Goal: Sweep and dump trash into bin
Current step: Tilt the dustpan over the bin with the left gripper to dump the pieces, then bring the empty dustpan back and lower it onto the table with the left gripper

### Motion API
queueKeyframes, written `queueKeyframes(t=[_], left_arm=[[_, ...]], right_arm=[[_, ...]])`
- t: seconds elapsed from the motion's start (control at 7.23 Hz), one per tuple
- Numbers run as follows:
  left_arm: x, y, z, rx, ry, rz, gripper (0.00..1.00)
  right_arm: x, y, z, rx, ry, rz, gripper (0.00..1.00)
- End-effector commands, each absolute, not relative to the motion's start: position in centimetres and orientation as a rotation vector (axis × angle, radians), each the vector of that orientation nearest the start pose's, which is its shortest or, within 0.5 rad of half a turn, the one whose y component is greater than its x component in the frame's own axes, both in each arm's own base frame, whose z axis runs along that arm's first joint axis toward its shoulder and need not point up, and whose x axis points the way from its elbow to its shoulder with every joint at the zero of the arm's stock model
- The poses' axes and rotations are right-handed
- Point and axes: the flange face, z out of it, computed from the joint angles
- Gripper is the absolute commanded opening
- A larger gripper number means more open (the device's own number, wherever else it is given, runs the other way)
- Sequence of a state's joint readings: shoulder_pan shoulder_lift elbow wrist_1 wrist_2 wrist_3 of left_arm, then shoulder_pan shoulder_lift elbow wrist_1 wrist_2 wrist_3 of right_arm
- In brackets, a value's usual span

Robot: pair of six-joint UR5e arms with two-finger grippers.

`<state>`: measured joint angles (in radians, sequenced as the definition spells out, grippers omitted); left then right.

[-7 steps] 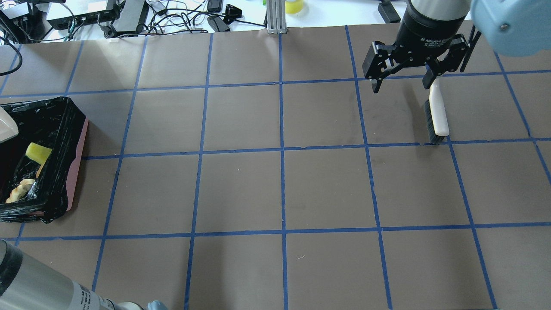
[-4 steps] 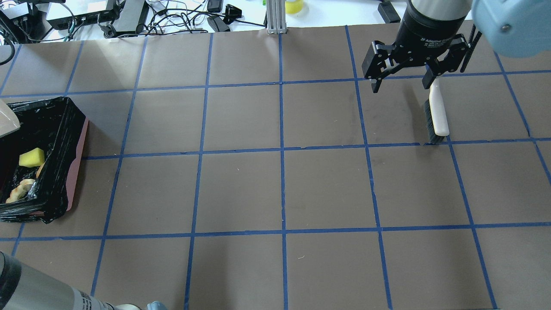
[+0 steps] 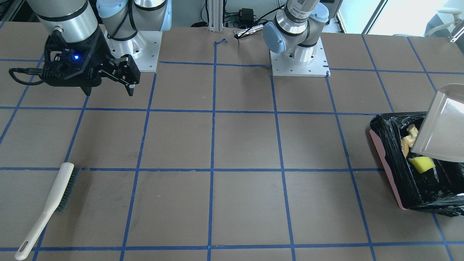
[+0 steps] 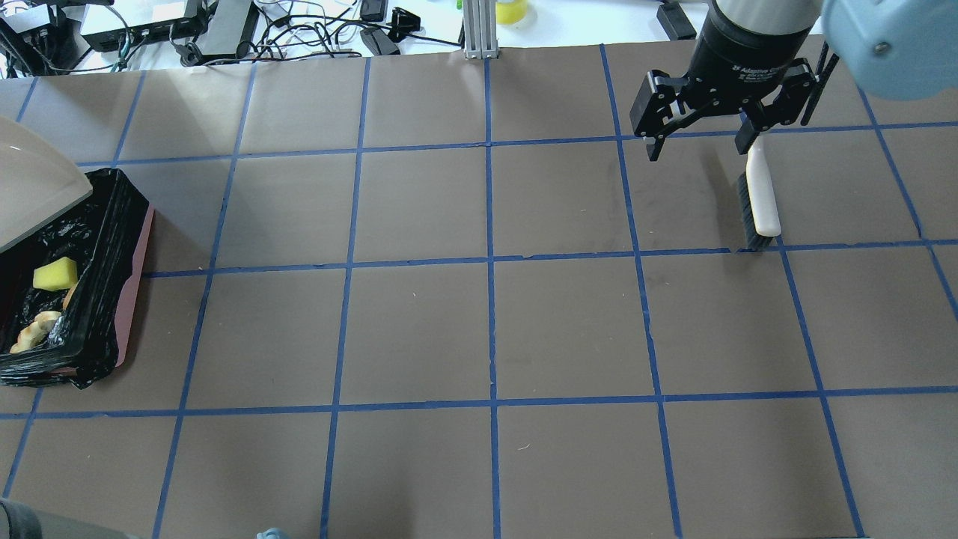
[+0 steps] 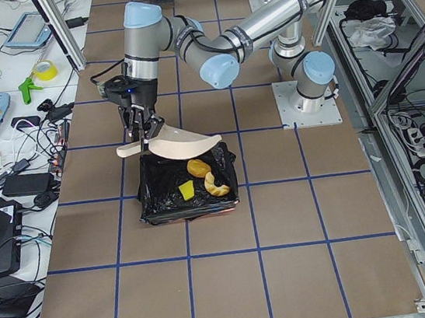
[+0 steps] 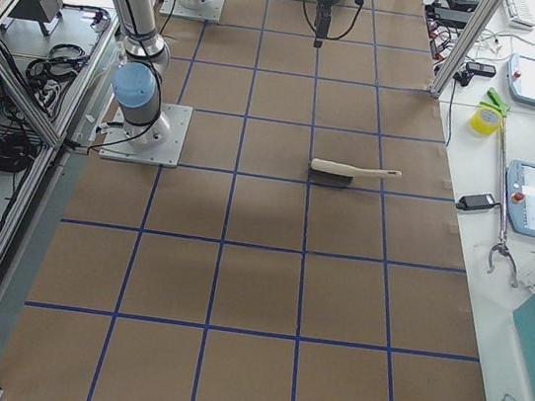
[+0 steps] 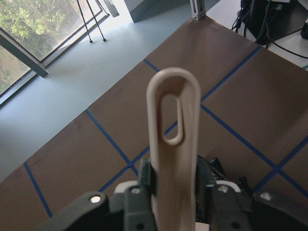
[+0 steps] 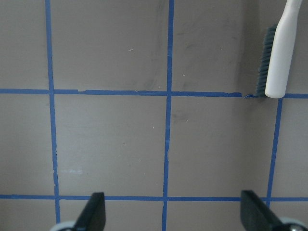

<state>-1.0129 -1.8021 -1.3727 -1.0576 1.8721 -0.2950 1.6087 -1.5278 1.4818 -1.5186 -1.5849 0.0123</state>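
Note:
The bin [image 4: 112,247] is a pink-sided box with a black bag at the table's left edge; it also shows in the front view [image 3: 389,159] and the left view [image 5: 156,205]. Inside lie the yellow wedge [image 4: 55,275], the cream crescent [image 4: 34,329] and the golden-brown piece [image 5: 198,167]. My left gripper [image 7: 175,192] is shut on the handle of the beige dustpan [image 4: 30,180], which hangs tilted over the bin's far end [image 3: 440,127]. My right gripper [image 4: 697,150] is open and empty, above the table beside the brush [image 4: 762,198].
The white-handled brush lies flat on the brown gridded table at the right side [image 3: 50,206]. Cables and boxes [image 4: 224,30] lie beyond the table's far edge. A metal post [image 4: 479,30] stands at the far middle.
The dustpan has swung further into the overhead view over the bin's far corner. The yellow wedge has shifted and settled in the bin. The left arm has mostly left the lower-left corner. The right arm is still.

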Motion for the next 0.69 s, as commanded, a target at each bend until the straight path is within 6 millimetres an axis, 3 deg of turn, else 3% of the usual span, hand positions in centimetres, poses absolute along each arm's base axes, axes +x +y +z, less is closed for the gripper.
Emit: queueKeyframes(t=[0.0, 0.28, 0.55], left_arm=[[15.1, -59.1, 52.0, -1.506, 2.431, -0.527, 0.00], [8.5, -61.1, 46.9, -1.760, 2.340, -0.433, 0.00], [5.8, -62.4, 41.0, -1.951, 2.301, -0.298, 0.00]], right_arm=[[15.1, -50.4, 50.5, -0.041, 3.154, 0.009, 1.00], [15.0, -50.4, 50.5, -0.036, 3.155, 0.009, 1.00], [15.1, -50.4, 50.5, -0.039, 3.155, 0.009, 1.00]])
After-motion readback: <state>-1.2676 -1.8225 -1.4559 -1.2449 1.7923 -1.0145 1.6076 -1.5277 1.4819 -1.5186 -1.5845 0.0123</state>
